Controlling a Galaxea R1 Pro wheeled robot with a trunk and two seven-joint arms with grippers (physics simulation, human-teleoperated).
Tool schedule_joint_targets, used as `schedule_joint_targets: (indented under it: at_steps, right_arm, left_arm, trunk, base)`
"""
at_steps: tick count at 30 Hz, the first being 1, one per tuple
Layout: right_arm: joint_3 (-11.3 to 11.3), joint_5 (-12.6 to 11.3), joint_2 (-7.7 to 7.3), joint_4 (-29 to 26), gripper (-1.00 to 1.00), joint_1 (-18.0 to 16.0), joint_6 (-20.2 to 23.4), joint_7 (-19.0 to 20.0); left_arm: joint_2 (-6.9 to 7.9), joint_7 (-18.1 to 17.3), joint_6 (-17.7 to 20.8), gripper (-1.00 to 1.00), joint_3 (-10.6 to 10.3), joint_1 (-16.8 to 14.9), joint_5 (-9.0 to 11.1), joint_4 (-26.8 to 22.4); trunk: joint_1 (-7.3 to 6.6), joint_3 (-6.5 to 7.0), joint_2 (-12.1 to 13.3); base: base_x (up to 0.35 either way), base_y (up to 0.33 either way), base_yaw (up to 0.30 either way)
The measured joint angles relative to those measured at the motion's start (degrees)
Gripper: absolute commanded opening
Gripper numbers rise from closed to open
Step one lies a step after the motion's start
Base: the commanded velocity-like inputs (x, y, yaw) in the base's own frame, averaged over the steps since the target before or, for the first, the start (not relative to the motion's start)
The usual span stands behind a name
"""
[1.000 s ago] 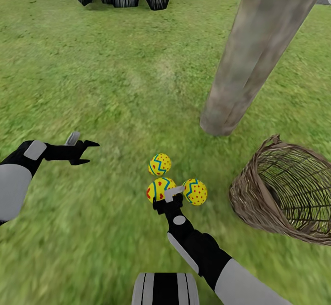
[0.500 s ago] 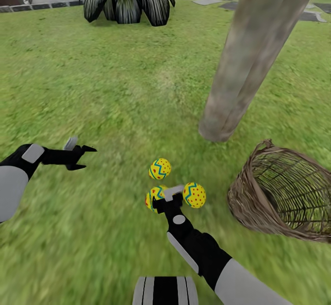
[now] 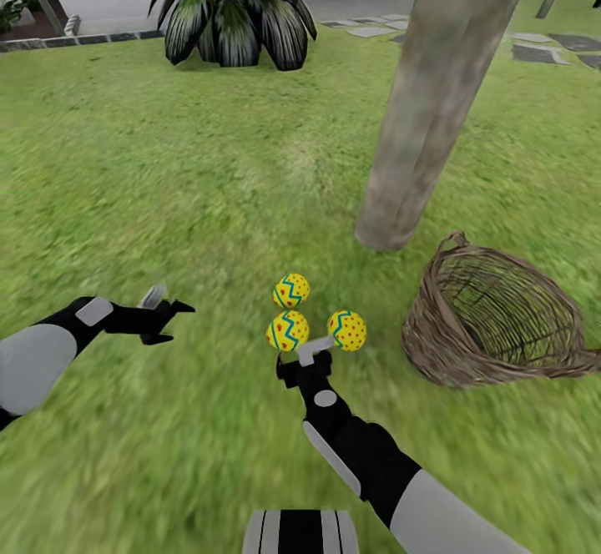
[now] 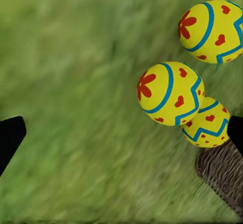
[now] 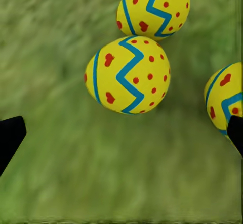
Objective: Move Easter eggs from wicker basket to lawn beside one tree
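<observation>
Three Easter eggs (image 3: 290, 290) (image 3: 287, 330) (image 3: 346, 330) clustered on lawn (image 3: 167, 162), between tree (image 3: 417, 120) and right gripper (image 3: 305, 352), fingers apart; one wicker basket (image 3: 492, 320) upright alongside; left gripper (image 3: 171, 320) spread, empty; one palm-like plant (image 3: 229, 12) beyond.

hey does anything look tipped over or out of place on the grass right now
No. The wicker basket stands upright on the lawn, its mouth showing no eggs inside. The three Easter eggs sit clustered on the grass near the tree trunk.
</observation>
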Motion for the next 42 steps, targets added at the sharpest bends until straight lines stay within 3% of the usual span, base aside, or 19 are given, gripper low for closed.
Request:
schedule_joint_targets:
  at_steps: [7,8,10,11,17,20,22,28,35,39,42]
  right_arm:
    - [0.1,0.0,0.26,-0.3,1.00,0.0,-0.4,0.1]
    - [0.0,0.0,0.07,-0.4,1.00,0.0,-0.6,0.2]
    - [-0.1,0.1,-0.33,-0.4,1.00,0.3,-1.4,0.1]
    - [-0.2,0.0,-0.74,-0.4,1.00,0.5,-4.0,0.1]
    - [-0.2,0.0,-1.13,-0.4,1.00,0.6,-5.7,0.0]
    - [-0.2,0.0,-1.28,-0.4,1.00,0.6,-5.8,0.1]
    - [-0.2,-0.1,-1.29,-0.5,1.00,0.6,-5.8,0.1]
    - [-0.2,0.0,-1.51,-0.4,1.00,0.7,-6.0,0.0]
    - [-0.2,-0.2,-2.33,2.0,1.00,3.2,-8.6,-0.1]
    - [-0.2,0.0,-2.65,2.9,1.00,5.2,-11.1,-0.3]
    - [-0.3,0.0,-4.38,3.2,1.00,7.5,-12.0,-0.6]
  left_arm:
    - [0.12,0.1,-0.3,1.00,-0.3,1.6,-0.2,0.0]
    - [-0.09,0.0,-2.5,1.00,-1.5,3.3,-5.2,0.1]
    - [-0.96,-0.1,-10.0,1.00,-1.3,4.9,-8.6,0.1]
    - [-1.92,0.0,-15.6,1.00,-1.5,6.9,-9.6,0.1]
    - [-3.02,0.0,-21.0,1.00,-1.5,11.2,-10.0,0.1]
    - [-3.82,0.0,-28.7,1.00,-1.5,15.0,-10.0,0.1]
    - [-4.21,0.2,-37.0,1.00,-1.7,18.2,-10.0,0.1]
    - [-4.45,0.4,-40.9,1.00,-1.7,22.5,-9.9,0.1]
    - [-6.66,0.8,-54.6,1.00,-1.4,28.5,-9.8,-0.1]
    - [-6.89,0.8,-57.9,1.00,-1.3,29.5,-9.8,-0.1]
    - [-6.84,0.9,-58.8,1.00,-1.3,29.8,-9.8,-0.1]
  trunk:
    - [-0.18,1.55,0.1]
    - [-0.20,1.82,0.1]
    - [-0.26,2.41,0.1]
    - [-0.29,2.72,0.1]
    - [-0.46,4.46,0.2]
    - [-0.55,5.17,0.3]
    - [-0.60,5.61,0.3]
    - [-0.75,7.06,0.4]
    - [-0.94,9.20,0.5]
    - [-1.04,10.46,0.5]
    - [-1.09,11.39,0.6]
  base:
    - [-0.340,0.000,-0.004]
    - [-0.298,0.000,-0.058]
    - [-0.253,0.000,-0.077]
    - [-0.213,0.000,-0.084]
    - [-0.106,0.000,-0.057]
    - [-0.015,0.000,-0.009]
    - [-0.002,0.000,-0.001]
    - [0.000,0.000,0.000]
    - [0.000,0.000,0.000]
    - [-0.030,0.000,0.000]
    - [-0.216,0.000,0.000]
